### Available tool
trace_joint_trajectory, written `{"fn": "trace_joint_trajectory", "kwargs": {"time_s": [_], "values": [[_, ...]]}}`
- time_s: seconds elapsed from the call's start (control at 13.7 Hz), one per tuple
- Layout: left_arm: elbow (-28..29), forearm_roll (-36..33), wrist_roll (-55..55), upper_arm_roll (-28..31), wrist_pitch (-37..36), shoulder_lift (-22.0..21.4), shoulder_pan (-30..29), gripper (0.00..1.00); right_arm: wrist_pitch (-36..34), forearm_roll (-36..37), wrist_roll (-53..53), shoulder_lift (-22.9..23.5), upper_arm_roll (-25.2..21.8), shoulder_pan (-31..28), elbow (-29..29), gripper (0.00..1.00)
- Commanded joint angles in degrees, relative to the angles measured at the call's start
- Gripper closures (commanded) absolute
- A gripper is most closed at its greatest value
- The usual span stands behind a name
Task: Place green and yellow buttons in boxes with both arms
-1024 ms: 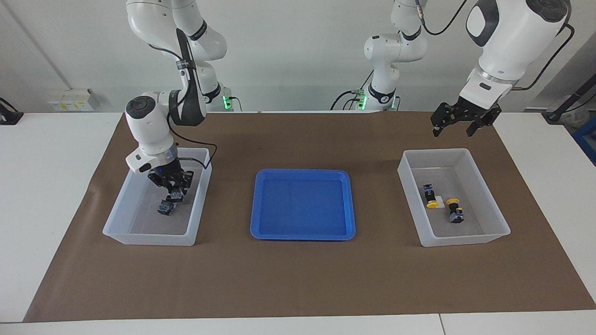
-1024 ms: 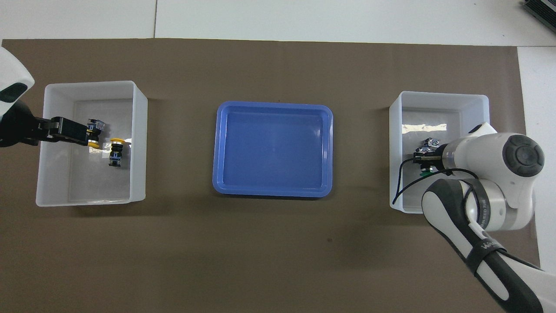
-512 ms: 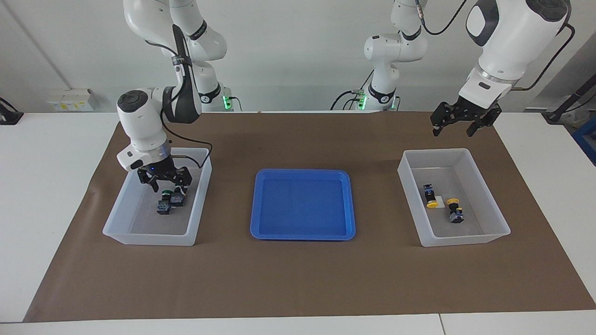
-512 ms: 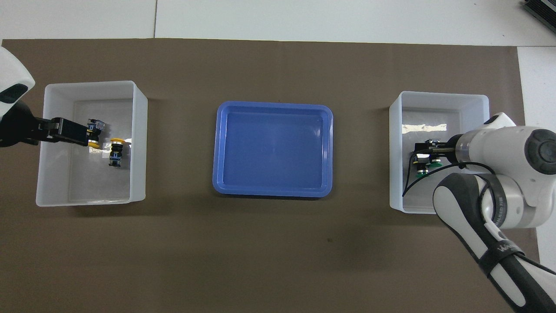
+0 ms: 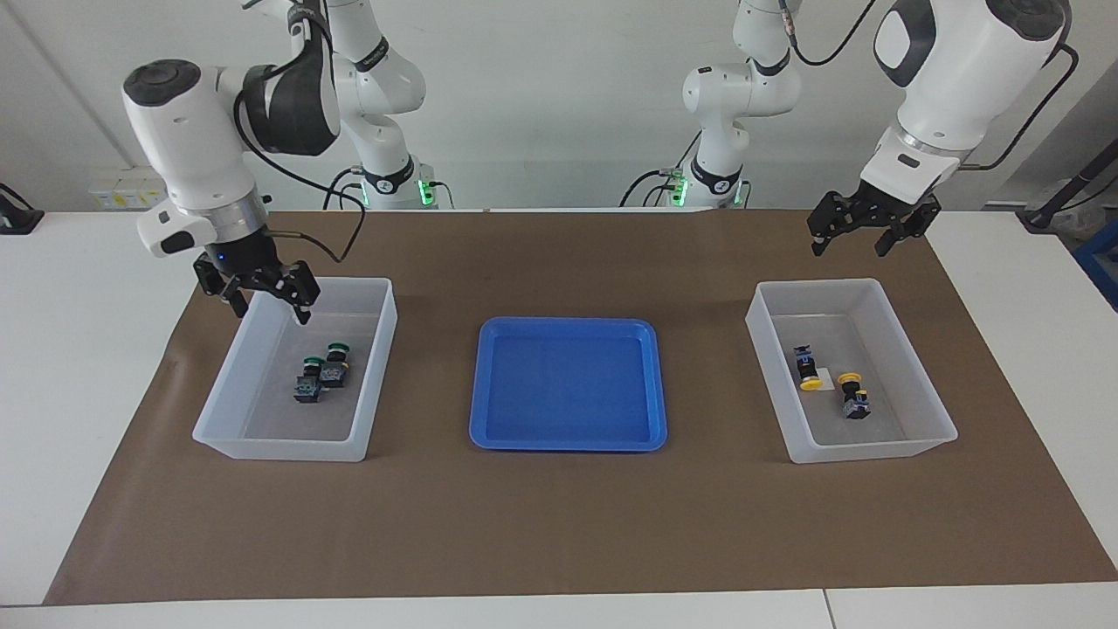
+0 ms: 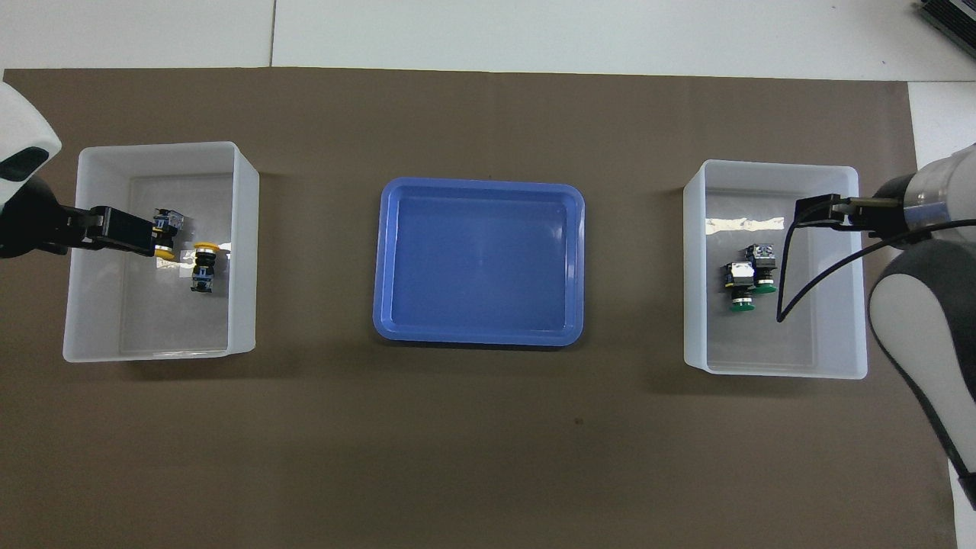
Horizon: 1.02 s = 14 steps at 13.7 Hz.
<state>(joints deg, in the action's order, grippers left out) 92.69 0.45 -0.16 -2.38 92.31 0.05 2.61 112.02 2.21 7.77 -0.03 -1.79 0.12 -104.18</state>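
Green buttons [image 5: 319,374] in box [image 5: 262,441], right claw [image 5: 262,301] open above

- The table [image 5: 87,349] is white, and a plain brown mat [image 5: 559,524] covers most of it.
- The tray [image 5: 568,437] in the middle is bright blue, with no pattern.
- The two boxes [image 5: 218,419] [image 5: 926,411] are translucent white.
- Two buttons [image 5: 307,384] [image 5: 333,369] have green caps on dark black-bluish bodies.
- Two other buttons [image 5: 807,367] [image 5: 852,397] have yellow caps — the bodies are dark with a little blue.
- The arms are white with grey-black joint caps; the left gripper [image 5: 859,236] and the right gripper [image 5: 266,306] are black.
- The wall is pale grey-white — a small green light glows at each arm's base.
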Motion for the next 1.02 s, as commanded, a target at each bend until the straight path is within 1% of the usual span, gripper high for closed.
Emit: {"fn": "trace_joint_trajectory", "kwargs": {"time_s": [0.0,0.22,0.37,0.66,0.95], "values": [[1.71,-0.98,-0.36,0.00,0.76,-1.63,-0.06,0.00,-9.24,-0.19,0.41,-0.40,0.04,-0.82,6.87,0.00],[1.71,-0.98,-0.28,0.00,0.85,-1.63,-0.06,0.00,-17.33,-0.10,-0.21,-4.17,-0.40,-1.26,9.25,0.00],[1.79,-0.98,-0.28,0.00,0.85,-1.63,-0.06,0.00,-22.52,0.86,-0.99,-4.54,-0.14,-1.35,12.23,0.00],[1.71,-0.98,-0.36,0.00,0.76,-1.63,-0.06,0.00,-24.29,1.22,-2.06,-4.80,-0.14,-1.53,11.89,0.00],[1.71,-0.98,-0.36,0.00,0.85,-1.63,-0.15,0.00,-25.44,-0.01,-1.62,-4.80,-0.31,-1.44,12.16,0.00]]}}
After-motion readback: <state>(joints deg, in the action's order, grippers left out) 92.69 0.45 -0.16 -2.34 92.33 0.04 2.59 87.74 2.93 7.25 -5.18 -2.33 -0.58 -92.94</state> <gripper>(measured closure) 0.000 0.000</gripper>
